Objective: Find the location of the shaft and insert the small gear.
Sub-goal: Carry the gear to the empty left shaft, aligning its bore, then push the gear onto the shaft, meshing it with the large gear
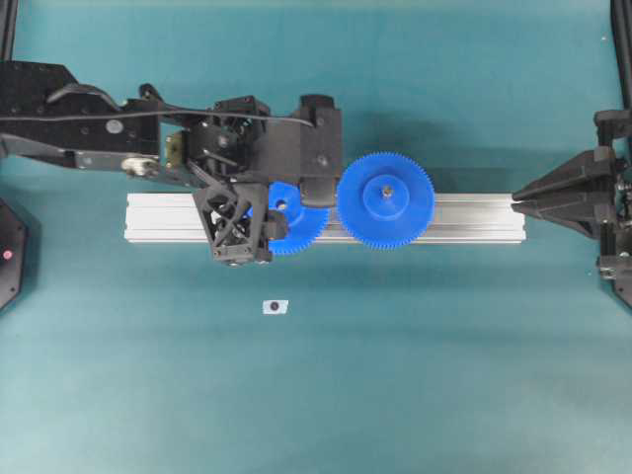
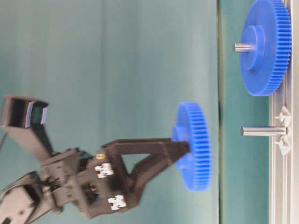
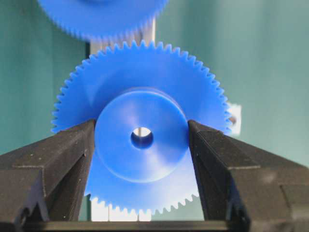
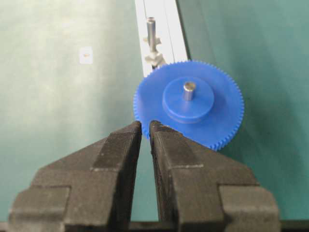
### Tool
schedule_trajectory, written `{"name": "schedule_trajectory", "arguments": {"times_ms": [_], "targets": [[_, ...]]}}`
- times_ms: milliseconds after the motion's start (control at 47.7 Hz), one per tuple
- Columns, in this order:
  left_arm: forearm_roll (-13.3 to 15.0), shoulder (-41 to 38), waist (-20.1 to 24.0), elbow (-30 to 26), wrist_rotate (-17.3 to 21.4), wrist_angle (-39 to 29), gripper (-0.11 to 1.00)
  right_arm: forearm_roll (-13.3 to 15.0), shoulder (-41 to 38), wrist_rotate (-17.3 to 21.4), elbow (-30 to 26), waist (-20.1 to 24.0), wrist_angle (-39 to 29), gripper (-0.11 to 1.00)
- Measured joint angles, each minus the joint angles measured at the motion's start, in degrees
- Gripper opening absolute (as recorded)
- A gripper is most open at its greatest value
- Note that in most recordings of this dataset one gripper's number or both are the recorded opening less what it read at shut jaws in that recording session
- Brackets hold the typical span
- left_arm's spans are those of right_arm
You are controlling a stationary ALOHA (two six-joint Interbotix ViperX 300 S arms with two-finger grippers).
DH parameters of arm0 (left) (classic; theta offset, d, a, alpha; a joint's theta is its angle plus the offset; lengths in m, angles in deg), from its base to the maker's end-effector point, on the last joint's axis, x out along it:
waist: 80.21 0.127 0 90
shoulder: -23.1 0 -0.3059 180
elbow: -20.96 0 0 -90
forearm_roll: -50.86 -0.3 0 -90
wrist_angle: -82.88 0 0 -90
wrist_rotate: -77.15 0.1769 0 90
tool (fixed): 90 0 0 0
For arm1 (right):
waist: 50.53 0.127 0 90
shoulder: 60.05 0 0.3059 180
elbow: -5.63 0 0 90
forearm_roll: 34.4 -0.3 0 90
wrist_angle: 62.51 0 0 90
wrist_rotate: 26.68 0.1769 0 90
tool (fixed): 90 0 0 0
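Observation:
My left gripper [image 1: 284, 209] is shut on the raised hub of the small gear [image 1: 296, 229], one finger on each side in the left wrist view [image 3: 141, 130]. In the table-level view the small gear [image 2: 194, 147] hangs clear of the rail, and a gap separates it from the tip of the shaft [image 2: 264, 131]. The shaft [image 4: 151, 31] stands bare on its silvery mount [image 4: 154, 59]. From overhead the shaft is hidden under the gear and gripper. Something pale shows through the gear's centre hole [image 3: 141, 137]. My right gripper [image 4: 146, 126] is shut and empty at the rail's right end [image 1: 515, 200].
The larger blue gear [image 1: 385, 200] sits on the aluminium rail [image 1: 474, 217] with a grey pin [image 4: 189, 90] through its hub, right beside the small gear. A small white sticker [image 1: 276, 307] lies on the teal table in front of the rail.

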Motion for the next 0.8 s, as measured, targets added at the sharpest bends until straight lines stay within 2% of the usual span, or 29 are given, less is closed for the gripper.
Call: {"name": "schedule_trajectory", "arguments": {"times_ms": [252, 797], "targets": [[0.0, -3.2, 0.0, 0.1, 0.1, 2.7, 0.65, 0.0, 0.0, 0.0, 0.2, 0.1, 0.3, 0.21], [0.0, -7.6, 0.1, -0.3, 1.1, 3.5, 0.65, 0.0, 0.1, 0.6, 0.2, 0.0, 0.3, 0.21]]}}
